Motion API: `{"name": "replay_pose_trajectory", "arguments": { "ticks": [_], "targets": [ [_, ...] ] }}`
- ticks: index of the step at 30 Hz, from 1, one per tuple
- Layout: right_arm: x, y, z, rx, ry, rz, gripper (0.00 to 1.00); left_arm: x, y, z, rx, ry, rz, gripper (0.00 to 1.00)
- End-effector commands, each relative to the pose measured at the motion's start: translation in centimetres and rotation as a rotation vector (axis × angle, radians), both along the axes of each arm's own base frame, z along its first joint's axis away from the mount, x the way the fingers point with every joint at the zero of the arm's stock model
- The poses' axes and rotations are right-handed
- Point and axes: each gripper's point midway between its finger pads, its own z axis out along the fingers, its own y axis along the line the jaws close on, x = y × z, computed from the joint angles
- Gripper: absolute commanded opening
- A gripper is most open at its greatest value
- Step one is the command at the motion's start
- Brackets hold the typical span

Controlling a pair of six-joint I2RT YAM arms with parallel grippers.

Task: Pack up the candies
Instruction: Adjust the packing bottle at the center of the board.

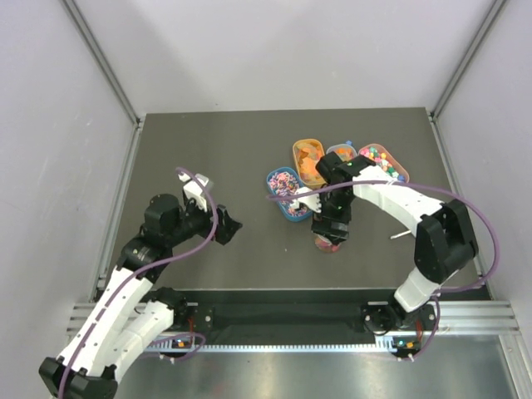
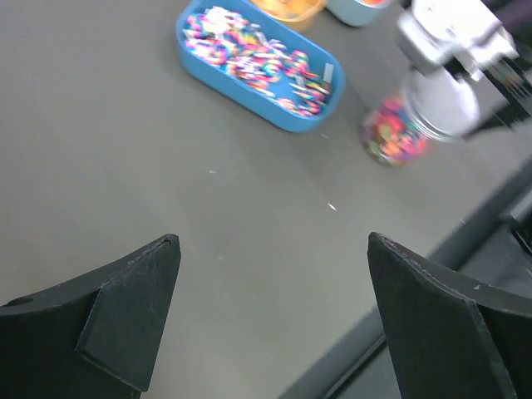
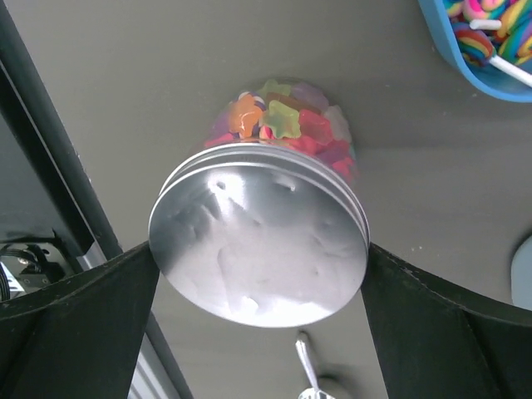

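A glass jar [image 1: 327, 243] full of candies [image 3: 283, 120] stands on the dark table near the front, closed by a silver metal lid [image 3: 258, 241]. My right gripper [image 3: 259, 249] hangs over it, open, one finger close against each side of the lid's rim. In the left wrist view the jar [image 2: 395, 133] shows under the right gripper's white body. More candies lie in the blue oval tray [image 1: 287, 193] [image 2: 249, 96], the orange tray [image 1: 307, 158] and a tray of bright balls [image 1: 382, 158]. My left gripper [image 1: 231, 229] [image 2: 274, 241] is open over bare table, left of the trays.
A small light-blue tray [image 1: 341, 151] sits between the orange tray and the ball tray. A metal scoop [image 3: 309, 370] lies on the table right of the jar. The table's front rail [image 1: 283, 316] runs just in front of the jar.
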Motion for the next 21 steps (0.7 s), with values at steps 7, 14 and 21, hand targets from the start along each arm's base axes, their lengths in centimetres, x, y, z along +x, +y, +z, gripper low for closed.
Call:
{"name": "replay_pose_trajectory", "arguments": {
  "ticks": [7,14,21],
  "targets": [
    [-0.2,0.4,5.1,0.097,-0.137,0.015,1.00,-1.2,-1.0,2.7,-0.005,-0.018,-0.076,0.99],
    [-1.3,-2.6,6.8,0.062,-0.210,0.029,1.00,-3.0,-4.1,2.8,0.000,-0.051,-0.283,0.99],
    [-0.4,-7.5,9.8,0.112,-0.381,-0.195,1.00,-3.9,-6.8,-3.0,0.067,0.020,-0.371,0.99]
  ]
}}
